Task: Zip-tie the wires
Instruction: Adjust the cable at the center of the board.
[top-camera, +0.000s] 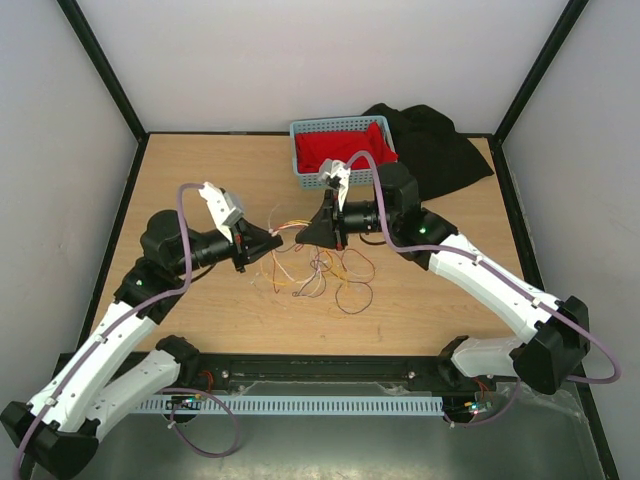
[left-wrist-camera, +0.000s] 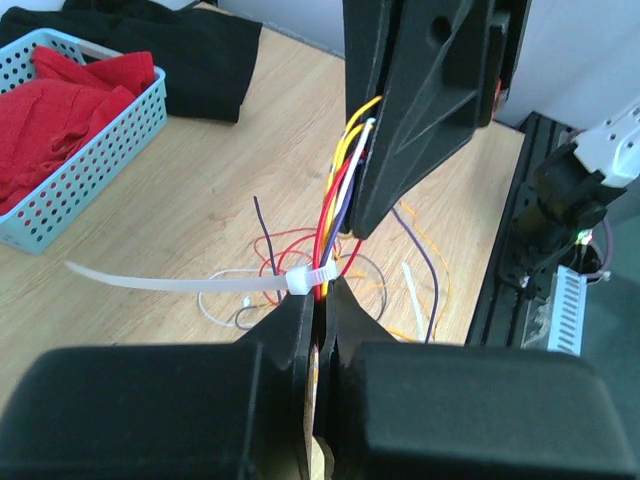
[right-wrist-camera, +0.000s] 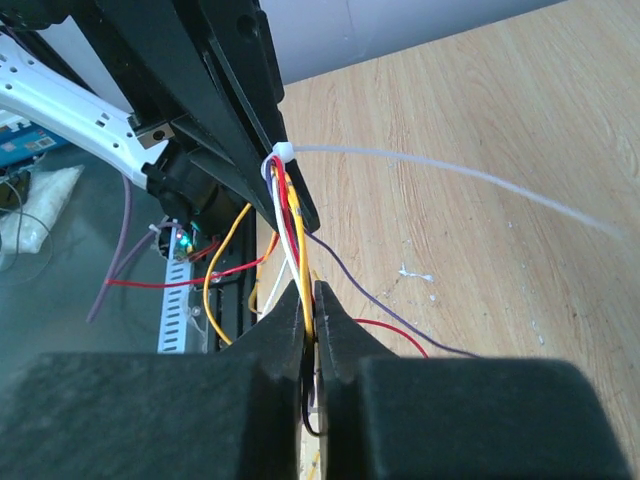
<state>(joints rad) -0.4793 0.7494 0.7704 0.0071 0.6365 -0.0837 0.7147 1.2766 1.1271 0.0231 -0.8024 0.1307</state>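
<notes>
A bundle of thin wires (left-wrist-camera: 338, 190), red, yellow, white and purple, is stretched between my two grippers. My left gripper (left-wrist-camera: 322, 298) is shut on one end of it and my right gripper (right-wrist-camera: 308, 300) is shut on the other. The whitish zip tie (left-wrist-camera: 305, 280) is looped round the bundle right at the left jaw tips, and its long tail (left-wrist-camera: 150, 283) sticks out sideways. In the right wrist view the tie's head (right-wrist-camera: 282, 153) sits on the wires (right-wrist-camera: 298, 230) against the left gripper. From above, both grippers (top-camera: 272, 240) (top-camera: 312, 232) face each other at mid-table, with loose wire loops (top-camera: 340, 280) lying below.
A light blue basket (top-camera: 300, 172) holding red cloth stands at the back centre, with a black cloth (top-camera: 440, 145) to its right. A short whitish strip (left-wrist-camera: 412, 292) lies on the table among the loose loops. The black rail (top-camera: 320, 368) runs along the near edge.
</notes>
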